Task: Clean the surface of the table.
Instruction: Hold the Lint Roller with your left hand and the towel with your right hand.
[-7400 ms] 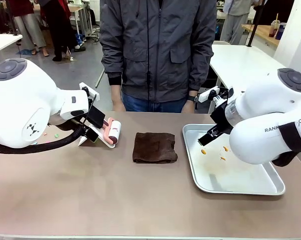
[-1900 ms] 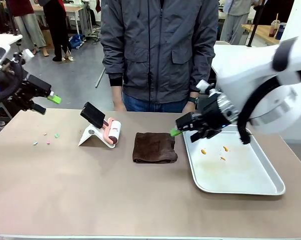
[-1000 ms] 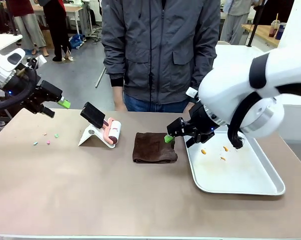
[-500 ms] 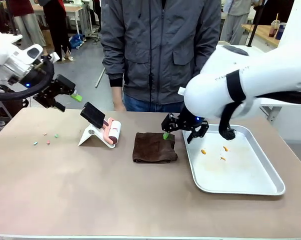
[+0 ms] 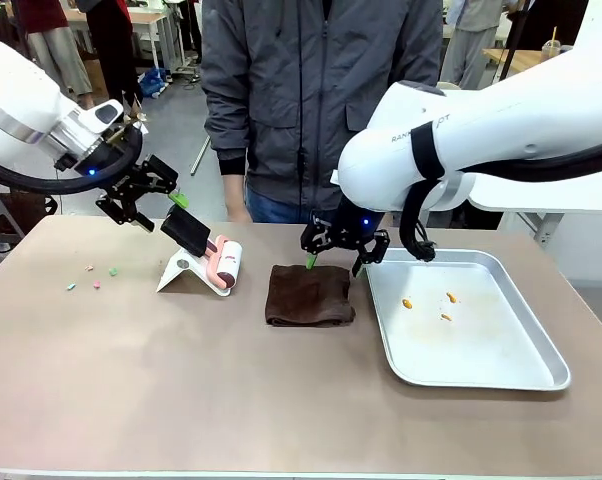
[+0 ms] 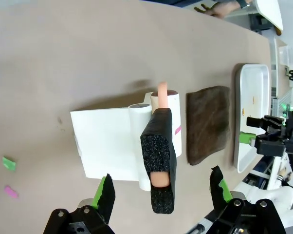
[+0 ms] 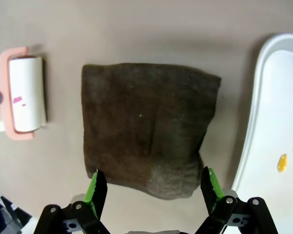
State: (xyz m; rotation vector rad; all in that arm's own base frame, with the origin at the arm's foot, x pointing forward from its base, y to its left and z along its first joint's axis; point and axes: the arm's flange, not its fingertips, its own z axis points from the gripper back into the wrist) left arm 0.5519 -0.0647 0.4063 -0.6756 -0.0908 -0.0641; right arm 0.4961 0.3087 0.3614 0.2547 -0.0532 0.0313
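The brownish table (image 5: 181, 380) carries a folded dark brown cloth (image 5: 309, 295) at its middle. A lint roller (image 5: 224, 264) with a black foam handle (image 5: 187, 230) leans on a white stand (image 5: 181, 272). Small coloured scraps (image 5: 93, 281) lie at the left. My left gripper (image 5: 151, 203) hangs open just above and left of the handle's upper end. In the left wrist view the handle (image 6: 159, 161) lines up between the open left gripper (image 6: 161, 192) fingers. My right gripper (image 5: 334, 262) is open over the cloth's far edge; the cloth (image 7: 146, 126) lies below the right gripper (image 7: 152, 187).
A silver tray (image 5: 481, 372) with a few orange crumbs (image 5: 407, 303) sits right of the cloth. A person in a grey jacket (image 5: 321, 100) stands at the far edge. The tray's rim (image 7: 253, 122) borders the cloth in the right wrist view.
Both arms moved: the left gripper rose to above the roller's handle, the right gripper moved left from the tray's corner to above the cloth. Both stayed open.
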